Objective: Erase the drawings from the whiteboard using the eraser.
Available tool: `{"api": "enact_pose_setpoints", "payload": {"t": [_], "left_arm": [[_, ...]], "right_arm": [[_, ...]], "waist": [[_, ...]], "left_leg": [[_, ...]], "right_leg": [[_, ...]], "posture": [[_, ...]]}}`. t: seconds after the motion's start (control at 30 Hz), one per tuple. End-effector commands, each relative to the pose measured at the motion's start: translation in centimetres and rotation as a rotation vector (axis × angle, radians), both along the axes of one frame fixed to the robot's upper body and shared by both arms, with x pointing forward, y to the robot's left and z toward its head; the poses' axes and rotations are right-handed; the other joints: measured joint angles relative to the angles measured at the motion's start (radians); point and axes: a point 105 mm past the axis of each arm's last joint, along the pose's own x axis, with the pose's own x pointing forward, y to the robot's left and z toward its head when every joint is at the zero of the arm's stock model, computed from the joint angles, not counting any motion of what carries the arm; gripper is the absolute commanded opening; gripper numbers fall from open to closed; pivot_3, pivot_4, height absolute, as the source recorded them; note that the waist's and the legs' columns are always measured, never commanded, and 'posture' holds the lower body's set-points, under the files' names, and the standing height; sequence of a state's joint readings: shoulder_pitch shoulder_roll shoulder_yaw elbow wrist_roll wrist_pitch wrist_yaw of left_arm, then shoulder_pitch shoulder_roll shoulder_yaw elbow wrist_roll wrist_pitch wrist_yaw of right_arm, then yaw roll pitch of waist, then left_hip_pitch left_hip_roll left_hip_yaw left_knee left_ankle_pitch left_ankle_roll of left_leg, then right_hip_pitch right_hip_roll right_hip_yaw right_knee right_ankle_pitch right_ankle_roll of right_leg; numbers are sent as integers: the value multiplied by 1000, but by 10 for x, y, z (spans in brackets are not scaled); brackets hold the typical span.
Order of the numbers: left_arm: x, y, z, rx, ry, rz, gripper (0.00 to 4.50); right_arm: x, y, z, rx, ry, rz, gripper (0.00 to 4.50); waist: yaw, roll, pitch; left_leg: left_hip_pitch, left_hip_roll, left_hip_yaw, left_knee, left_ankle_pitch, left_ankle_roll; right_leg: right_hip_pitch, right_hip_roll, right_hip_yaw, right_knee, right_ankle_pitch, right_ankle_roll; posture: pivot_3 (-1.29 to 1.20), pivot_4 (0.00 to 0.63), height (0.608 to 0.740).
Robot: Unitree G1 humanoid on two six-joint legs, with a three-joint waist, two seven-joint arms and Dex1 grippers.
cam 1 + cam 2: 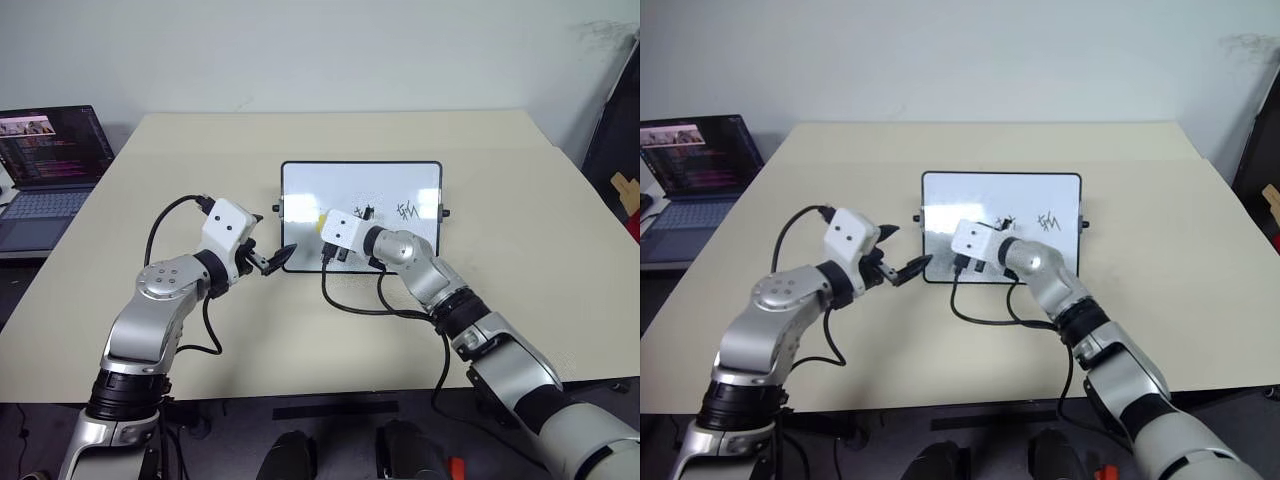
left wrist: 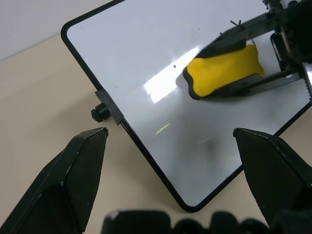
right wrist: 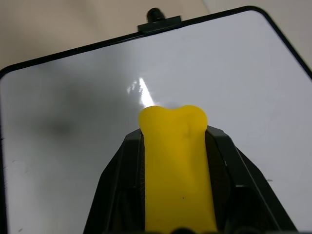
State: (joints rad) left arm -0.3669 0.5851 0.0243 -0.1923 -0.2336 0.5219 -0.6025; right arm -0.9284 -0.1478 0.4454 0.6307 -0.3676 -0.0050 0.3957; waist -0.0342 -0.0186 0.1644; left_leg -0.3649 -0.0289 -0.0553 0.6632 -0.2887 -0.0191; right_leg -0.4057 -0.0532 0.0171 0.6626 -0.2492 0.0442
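Note:
The whiteboard (image 1: 340, 185) lies flat in the middle of the tan table. Two groups of dark drawings (image 1: 405, 211) show on its right half; the one nearer the centre is partly hidden behind my right wrist. My right gripper (image 3: 174, 136) is shut on the yellow eraser (image 3: 178, 161), which its two black fingers clamp from both sides. The eraser (image 1: 328, 228) sits over the board's left part, left of the drawings. My left gripper (image 1: 280, 257) is open with nothing between its fingers, just off the board's near left corner (image 2: 187, 204).
An open laptop (image 1: 50, 170) stands at the far left beside the table. Black cables (image 1: 350, 300) loop over the table in front of the board. A dark object (image 1: 615, 120) stands past the table's right edge. A small knob (image 2: 100, 113) sticks out of the board's left side.

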Motion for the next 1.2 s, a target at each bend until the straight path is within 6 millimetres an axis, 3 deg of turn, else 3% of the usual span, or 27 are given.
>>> {"api": "enact_pose_setpoints", "payload": {"t": [0.03,0.13,0.27,0.4,0.63,0.73,0.87,1.0,1.2], "left_arm": [[-1,-6,9,6,-43,-24,4500],[-1,-7,9,6,-43,-27,4500],[-2,-8,9,5,-44,-29,4500],[-2,-8,9,3,-46,-26,4500],[1,-12,13,-15,-50,-37,4500],[2,-15,14,-20,-51,-52,4500],[3,-22,17,-34,-58,-75,4500],[4,-29,20,-45,-67,-107,4500],[11,-44,26,-45,-88,-158,4500]], "right_arm": [[9,5,35,94,-99,-32,1272],[10,11,39,105,-104,-33,1272],[9,10,21,63,-23,-25,1272],[9,-4,3,42,41,-49,1272],[16,-29,10,76,14,-115,1272],[17,-38,19,98,-18,-126,1272],[9,-36,42,218,-52,-78,1272],[-11,-31,70,361,-80,-2,1272],[-50,-40,81,451,-124,94,1271]], "waist": [[0,0,0],[0,0,0],[0,0,1],[0,0,1],[6,0,1],[7,0,1],[5,0,1],[1,0,1],[3,0,1]], "left_leg": [[0,0,0,0,0,0],[-1,0,0,-1,0,0],[-2,1,0,-2,0,0],[-3,1,0,-2,0,-1],[-2,1,-1,-2,0,0],[-2,0,-1,-1,0,0],[-2,0,-1,-1,0,0],[-4,1,-1,-2,0,-1],[-12,2,-1,-1,0,-1]], "right_leg": [[0,0,0,0,0,0],[-1,0,0,-2,0,0],[-1,0,0,-5,-1,-1],[-2,0,0,-6,-1,-1],[0,0,-1,-4,-1,-1],[0,0,-2,-4,-1,0],[0,0,-2,-4,-1,0],[-2,0,-1,-5,-1,0],[-8,0,-2,-6,-1,0]], "posture": [[0,150,740],[0,150,740],[0,150,740],[0,150,740],[0,150,740],[0,150,740],[0,150,740],[0,150,740],[0,150,740]]}}
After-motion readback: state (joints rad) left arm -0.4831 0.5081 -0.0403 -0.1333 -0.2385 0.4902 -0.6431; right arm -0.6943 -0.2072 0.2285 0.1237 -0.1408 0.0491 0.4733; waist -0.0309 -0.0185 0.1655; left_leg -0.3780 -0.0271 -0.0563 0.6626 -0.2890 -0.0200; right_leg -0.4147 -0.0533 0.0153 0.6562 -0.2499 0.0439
